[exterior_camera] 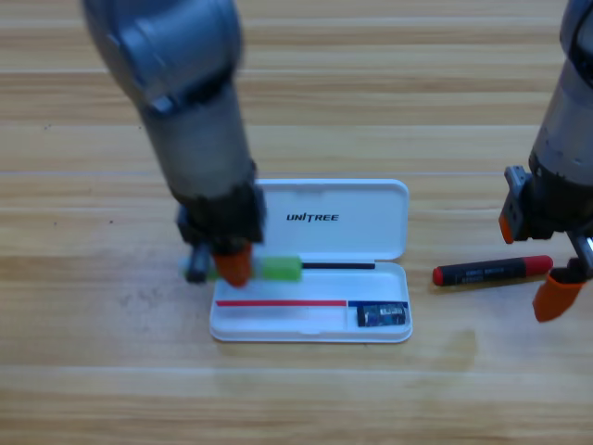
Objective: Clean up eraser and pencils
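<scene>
Already we have the eraser in the case at its 4 o'clock corner. Our left gripper clamps the green-ended pencil over the case's 9 o'clock edge, ready to drop. Our right gripper, jaws apart, hovers above the black pencil on the tabletop.

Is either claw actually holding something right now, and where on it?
The left gripper seems to hold the green-ended pencil at its green end. The right gripper holds nothing; the black pencil lies below its open jaws.
</scene>
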Robot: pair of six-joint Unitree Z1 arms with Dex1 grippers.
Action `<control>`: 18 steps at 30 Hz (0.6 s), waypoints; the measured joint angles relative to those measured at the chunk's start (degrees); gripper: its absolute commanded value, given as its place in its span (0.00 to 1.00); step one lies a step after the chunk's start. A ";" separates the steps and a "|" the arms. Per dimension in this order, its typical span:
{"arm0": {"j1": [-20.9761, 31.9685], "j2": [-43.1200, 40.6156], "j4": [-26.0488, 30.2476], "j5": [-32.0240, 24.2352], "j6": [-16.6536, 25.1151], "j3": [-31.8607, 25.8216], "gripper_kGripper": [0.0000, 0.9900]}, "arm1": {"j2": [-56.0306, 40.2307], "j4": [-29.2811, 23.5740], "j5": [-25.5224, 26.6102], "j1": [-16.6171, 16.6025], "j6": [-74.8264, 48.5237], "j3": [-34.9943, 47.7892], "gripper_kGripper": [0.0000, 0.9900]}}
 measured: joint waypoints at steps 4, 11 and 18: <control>-1.59 2.82 -0.69 -0.60 -0.61 -0.23 0.00 | 2.64 -1.71 0.00 -1.72 -2.59 -0.81 0.99; -2.76 5.95 -1.41 -1.21 -1.41 -1.99 0.00 | 6.82 -5.47 -0.03 -2.55 -4.77 -2.05 0.94; -2.79 7.13 -1.72 -1.22 -2.04 -3.19 0.00 | 11.06 -7.69 -1.21 -2.94 -6.08 -3.10 0.89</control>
